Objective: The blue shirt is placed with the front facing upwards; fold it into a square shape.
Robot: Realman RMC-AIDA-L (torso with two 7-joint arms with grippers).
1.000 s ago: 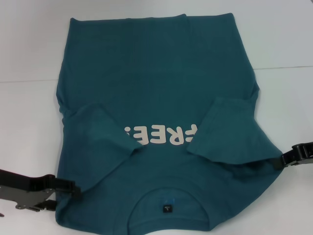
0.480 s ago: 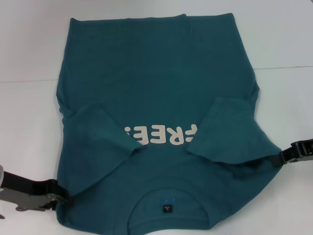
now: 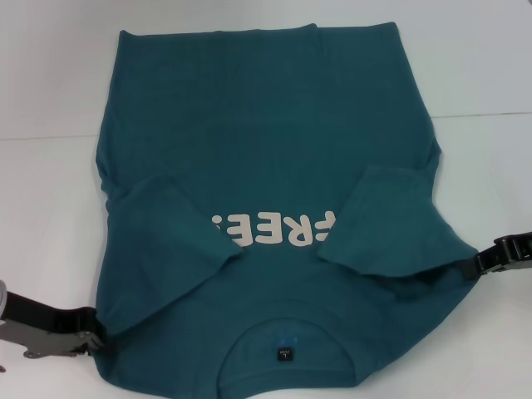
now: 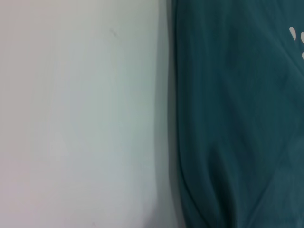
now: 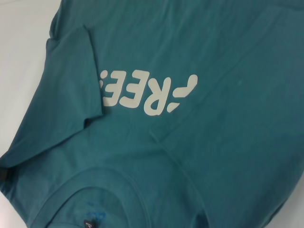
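Observation:
The blue shirt (image 3: 266,125) lies flat on the white table, front up, collar toward me. Both short sleeves are folded inward, and their tips cover the ends of the cream letters (image 3: 274,230). A small black tag (image 3: 284,353) shows inside the collar. My left gripper (image 3: 93,326) sits low on the table at the shirt's near left edge, its fingertips on the cloth. My right gripper (image 3: 482,266) touches the shirt's right shoulder edge. The left wrist view shows the shirt (image 4: 237,118) edge beside bare table. The right wrist view shows the shirt (image 5: 213,142) chest with the letters (image 5: 147,92).
The white table (image 3: 50,208) surrounds the shirt on the left, right and far sides. A faint seam line crosses the table behind the shirt's middle.
My left gripper has nearly closed at the shirt's near left edge. The right gripper has shifted slightly. The shirt has stayed put.

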